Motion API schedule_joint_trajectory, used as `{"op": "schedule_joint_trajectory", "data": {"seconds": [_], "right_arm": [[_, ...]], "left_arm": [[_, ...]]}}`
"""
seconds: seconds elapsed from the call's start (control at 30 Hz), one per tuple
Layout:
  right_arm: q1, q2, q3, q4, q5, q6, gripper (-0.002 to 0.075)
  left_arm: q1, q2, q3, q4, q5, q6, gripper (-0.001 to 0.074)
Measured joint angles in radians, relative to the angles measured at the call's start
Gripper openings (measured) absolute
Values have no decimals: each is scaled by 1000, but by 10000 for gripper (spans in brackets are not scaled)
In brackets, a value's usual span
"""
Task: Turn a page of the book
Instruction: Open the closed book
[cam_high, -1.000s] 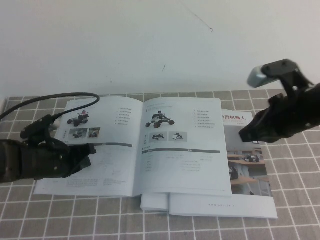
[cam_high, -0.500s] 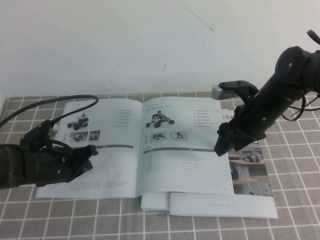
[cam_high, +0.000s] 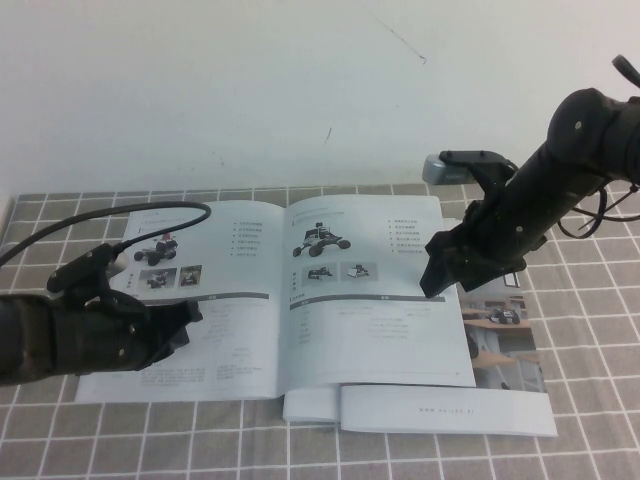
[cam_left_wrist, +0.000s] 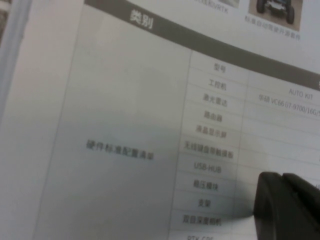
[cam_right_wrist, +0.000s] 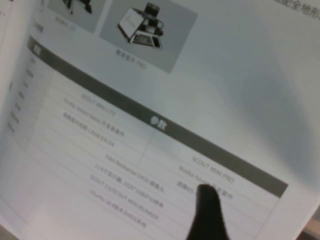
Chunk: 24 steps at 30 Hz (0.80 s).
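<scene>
Setting: checked grey cloth on the table (cam_high: 590, 420), plain white wall behind.
Book: the book (cam_high: 275, 300) lies open and flat, resting partly on a second booklet (cam_high: 500, 330) with a desk photo that sticks out at the robot's right.
Page: the page (cam_high: 370, 290) is the right-hand leaf, wheeled-robot picture up, grey band across its middle, outer edge lying over the second booklet.
Left gripper: left gripper (cam_high: 178, 318) rests low on the left-hand leaf (cam_high: 200, 300) near its grey band; the dark fingertips (cam_left_wrist: 285, 205) look pressed together on the paper, holding nothing.
Right gripper: right gripper (cam_high: 438, 283) sits at the page's outer edge beside the grey band; one fingertip (cam_right_wrist: 207, 210) shows over the table text, jaws spread wide, nothing between them.
Step in hand, as I judge it: getting a purchase on the page's free edge.
Doing it well: catch only the top leaf, lift gently, sweep toward the spine.
Risk: glossy paper may slip, or the booklet underneath may drag along.
</scene>
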Motion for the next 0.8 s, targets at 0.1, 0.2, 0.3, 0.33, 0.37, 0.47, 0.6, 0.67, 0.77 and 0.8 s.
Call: {"op": "schedule_joint_trajectory", "data": {"seconds": [0.1, 0.2, 0.3, 0.33, 0.37, 0.47, 0.6, 0.67, 0.77, 0.8], "right_arm": [[0, 0, 0, 6, -1, 22, 482], [0, 4, 0, 13, -1, 37, 480], [0, 24, -4, 29, 7, 62, 480], [2, 33, -4, 33, 11, 67, 480], [4, 41, -4, 35, 14, 71, 480], [10, 62, -6, 39, 18, 75, 480], [22, 62, -8, 57, 15, 78, 479], [27, 62, -9, 82, 13, 78, 479], [34, 62, -14, 141, 8, 57, 479], [34, 62, -16, 168, 8, 42, 478]], "left_arm": [[0, 0, 0, 0, 0, 7, -2], [0, 0, 0, 0, 2, 7, -2], [0, 0, 0, 0, 2, 7, -2], [0, 0, 0, 0, 2, 7, -2], [0, 0, 0, 0, 2, 7, -2], [0, 0, 0, 0, 2, 7, -2], [0, 0, 0, 0, 7, 7, -2], [0, 0, 1, 0, 9, 7, -2], [0, 0, 1, 0, 11, 8, -2], [0, 0, 1, 0, 11, 9, -2]]}}
